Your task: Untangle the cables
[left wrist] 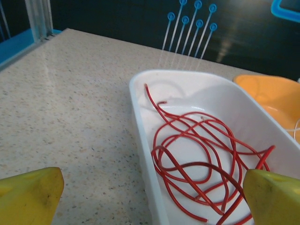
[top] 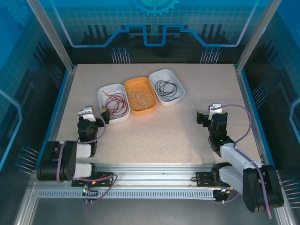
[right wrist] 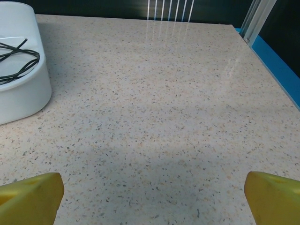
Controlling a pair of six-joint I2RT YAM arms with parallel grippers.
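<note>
Nearest me, my left gripper (top: 96,114) sits low by the worktop's (top: 164,136) left edge, wide open and empty. In its wrist view the yellow fingertips (left wrist: 28,192) straddle the near rim of a white tray (left wrist: 142,140). The right gripper (top: 208,114) is likewise wide and empty, over bare worktop towards the right edge.

Just ahead of the left gripper, the red cable (left wrist: 197,159) lies in that tray in loose overlapping loops. The tray's long axis runs away from the gripper. Further on, an orange tray (top: 127,91) holds the white cable (top: 140,99). The far white tray (top: 176,75) holds the black cable (top: 166,89), ahead and left of the right gripper, well apart.

I judge the three already separated. If any move remains, the left arm is nearest the red cable.
</note>
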